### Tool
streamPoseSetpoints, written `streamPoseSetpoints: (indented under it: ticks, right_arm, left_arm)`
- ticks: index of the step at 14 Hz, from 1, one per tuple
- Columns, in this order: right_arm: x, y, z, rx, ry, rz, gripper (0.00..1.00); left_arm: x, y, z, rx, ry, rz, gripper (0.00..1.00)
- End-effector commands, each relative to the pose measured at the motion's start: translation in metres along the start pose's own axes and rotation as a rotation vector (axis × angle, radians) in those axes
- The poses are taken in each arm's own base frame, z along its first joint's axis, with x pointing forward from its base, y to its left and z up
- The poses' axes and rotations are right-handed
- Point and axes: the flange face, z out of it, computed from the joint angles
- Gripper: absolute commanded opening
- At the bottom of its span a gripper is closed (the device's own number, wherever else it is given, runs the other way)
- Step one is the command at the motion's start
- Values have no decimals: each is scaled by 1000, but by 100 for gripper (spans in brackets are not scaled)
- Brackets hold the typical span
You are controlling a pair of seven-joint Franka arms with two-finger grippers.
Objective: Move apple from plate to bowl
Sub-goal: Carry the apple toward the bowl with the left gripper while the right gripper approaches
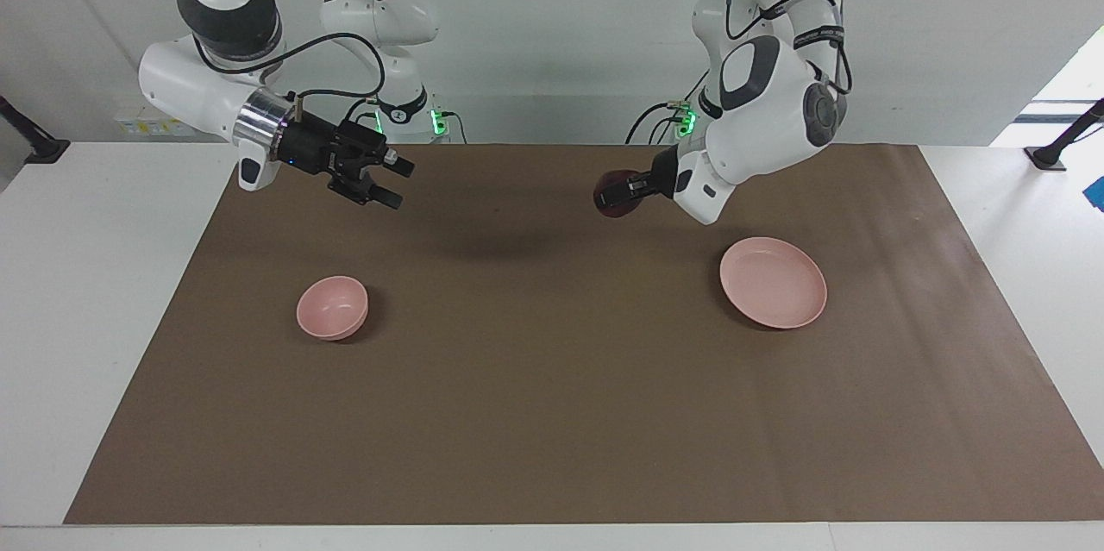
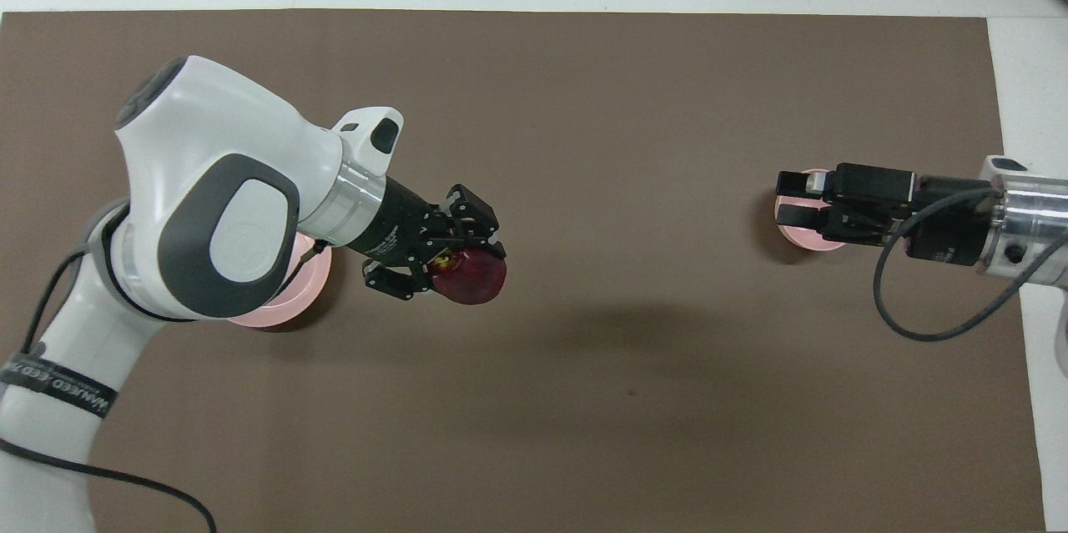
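Note:
My left gripper [image 1: 617, 193] is shut on the dark red apple [image 1: 611, 204], held in the air over the brown mat between plate and bowl, closer to the plate. The overhead view shows the apple [image 2: 480, 287] in that gripper [image 2: 467, 266], with its yellowish stem patch up. With nothing on it, the pale pink plate [image 1: 774, 282] lies toward the left arm's end; from overhead my left arm hides most of the plate [image 2: 279, 312]. The small pink bowl [image 1: 332, 307] sits toward the right arm's end. My right gripper [image 1: 399, 184] hangs open, well above the mat. Seen from overhead, that gripper [image 2: 784, 199] covers part of the bowl [image 2: 803, 239].
A brown mat [image 1: 552, 413] covers most of the white table [image 1: 86, 275]. A black cable [image 2: 918, 299] loops down from the right wrist.

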Motion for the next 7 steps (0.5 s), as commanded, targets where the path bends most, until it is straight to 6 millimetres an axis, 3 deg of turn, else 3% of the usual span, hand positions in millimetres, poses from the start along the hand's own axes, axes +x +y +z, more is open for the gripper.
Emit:
streamPoseSetpoints:
  ticks: [1, 7]
  right_arm:
    - [-16, -1, -10, 49, 10, -31, 100]
    - [-43, 6, -5, 64, -35, -81, 100]
  left_arm:
    - [-18, 17, 8, -103, -94, -33, 0]
    - [-42, 46, 2, -303, -337, -130, 0]
